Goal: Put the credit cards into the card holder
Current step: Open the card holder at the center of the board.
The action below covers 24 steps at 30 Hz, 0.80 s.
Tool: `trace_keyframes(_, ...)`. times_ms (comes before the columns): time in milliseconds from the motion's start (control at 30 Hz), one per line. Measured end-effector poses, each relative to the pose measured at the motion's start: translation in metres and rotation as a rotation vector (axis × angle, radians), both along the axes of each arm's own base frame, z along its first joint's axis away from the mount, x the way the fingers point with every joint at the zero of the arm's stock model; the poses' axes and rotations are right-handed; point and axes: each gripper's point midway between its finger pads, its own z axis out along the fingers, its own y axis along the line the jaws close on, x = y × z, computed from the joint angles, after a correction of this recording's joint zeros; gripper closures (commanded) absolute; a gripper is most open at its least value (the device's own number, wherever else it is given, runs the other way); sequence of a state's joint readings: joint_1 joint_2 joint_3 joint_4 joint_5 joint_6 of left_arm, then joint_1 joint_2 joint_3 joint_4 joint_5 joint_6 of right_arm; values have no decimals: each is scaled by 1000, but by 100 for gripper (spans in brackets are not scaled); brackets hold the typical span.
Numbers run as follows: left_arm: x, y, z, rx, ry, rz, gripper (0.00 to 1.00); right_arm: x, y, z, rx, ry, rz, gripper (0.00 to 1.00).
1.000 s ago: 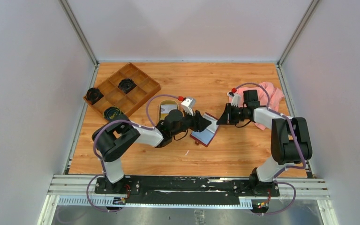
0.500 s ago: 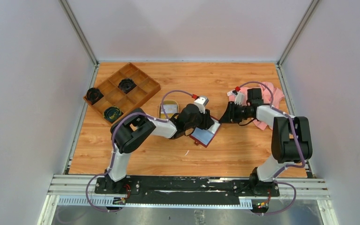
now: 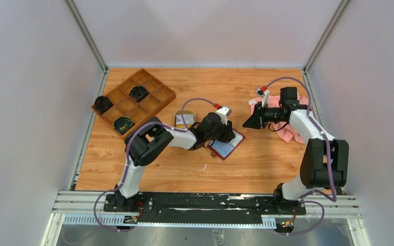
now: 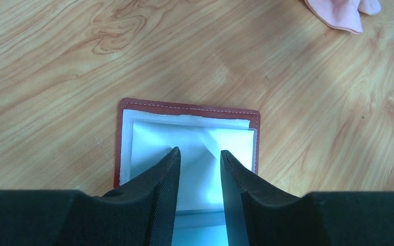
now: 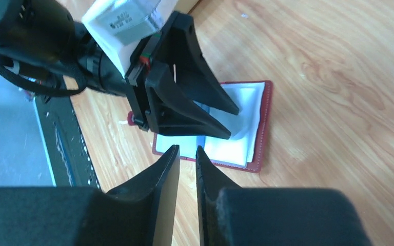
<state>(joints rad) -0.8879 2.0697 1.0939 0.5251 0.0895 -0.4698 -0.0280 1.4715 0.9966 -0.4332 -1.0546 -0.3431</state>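
Note:
The card holder (image 3: 227, 149) lies open on the table, dark red outside with a pale grey-blue inside (image 4: 190, 128). My left gripper (image 3: 232, 137) is low over it, jaws open, both fingertips (image 4: 173, 156) over the pale inside and nothing between them (image 4: 200, 151). My right gripper (image 3: 245, 124) hangs off to the holder's right, apart from it. Its jaws (image 5: 186, 148) stand a narrow gap apart and empty. From the right wrist the holder (image 5: 249, 123) shows under the left gripper (image 5: 234, 123). Credit cards (image 3: 185, 118) lie in an oval tray, partly hidden by the left arm.
The oval tan tray (image 3: 177, 119) sits just left of the holder. A brown compartmented box (image 3: 133, 97) with dark round items stands at the back left. A pink cloth (image 3: 292, 110) lies under the right arm; it also shows far off (image 4: 338, 13).
The left gripper sank low over the open card holder and narrowed a little. The right gripper opened a little and rose from near the holder's edge.

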Motion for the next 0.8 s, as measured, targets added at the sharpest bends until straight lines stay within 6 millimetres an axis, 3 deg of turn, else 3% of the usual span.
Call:
trace_keyframes(200,-4,5,16,1,-19,-7,52,-18,6,-17,19,76,89,79)
trace_keyframes(400,-3,6,73,-66,-104,-15,50,-25,6,-7,19,30,128,79)
trace_keyframes(500,-2,6,89,-88,-135,-19,50,-28,7,1,21,0,144,79)
trace_keyframes(733,-8,17,75,-52,-127,-24,49,-30,7,21,6,-93,177,79)
trace_keyframes(800,-11,25,74,-33,-133,-23,49,-30,6,34,-12,-150,181,74)
